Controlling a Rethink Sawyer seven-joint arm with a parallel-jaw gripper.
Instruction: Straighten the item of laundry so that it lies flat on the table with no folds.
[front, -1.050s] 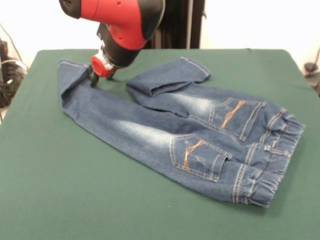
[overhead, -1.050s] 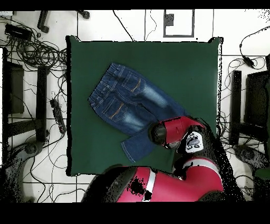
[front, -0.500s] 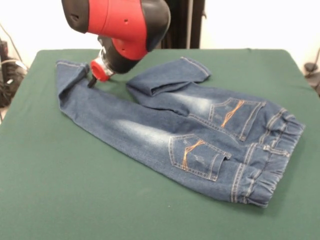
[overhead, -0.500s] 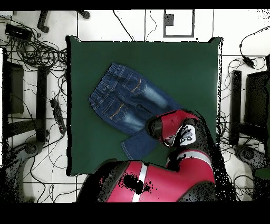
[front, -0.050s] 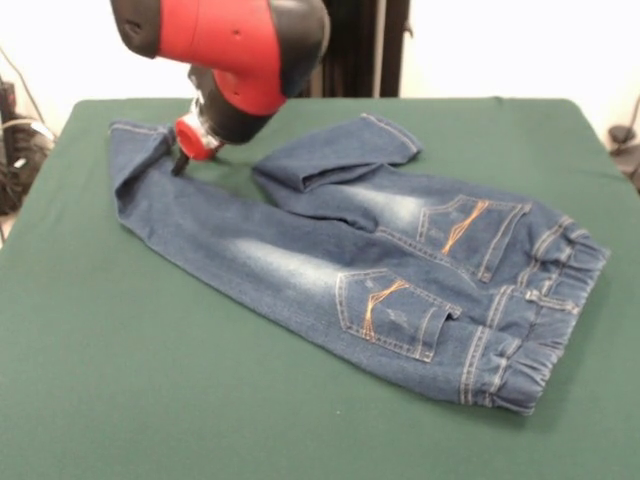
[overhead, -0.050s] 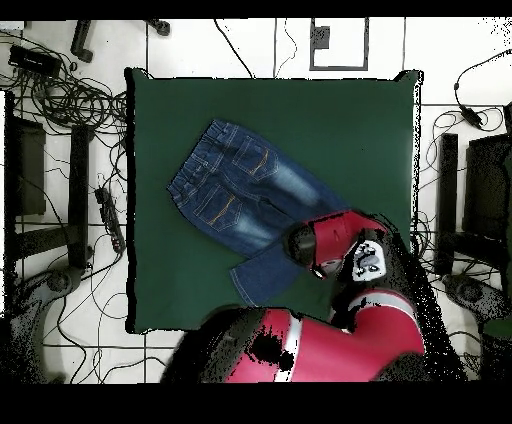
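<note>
One pair of jeans (front, -0.050s: 340, 250) is seen lying on the green worktop (front, -0.050s: 150, 400), with the gathered waistband toward the right of the front view and the two legs running toward the far left. One leg is stretched out long, its cuff lying on the felt near the far left corner; the other leg is doubled back on itself, so that a thick fold is left beside the seat. The gripper (front, -0.050s: 180, 160) is lowered onto the cuff, and its dark fingers are open at the denim, though the gap itself is partly hidden by the red wrist and cannot be confirmed from the overhead view, where the arm covers that spot. From here, several faults are judged possible: if the cuff is pulled too far, the whole garment may be dragged toward the worktop's edge rather than stretched; if the grip is thin, the hem may slip out and fall back creased; and the folded second leg is left untouched by the gripper, so a crease is likely to remain. Counted: one garment, two stitched back pockets, two legs, one arm.
</note>
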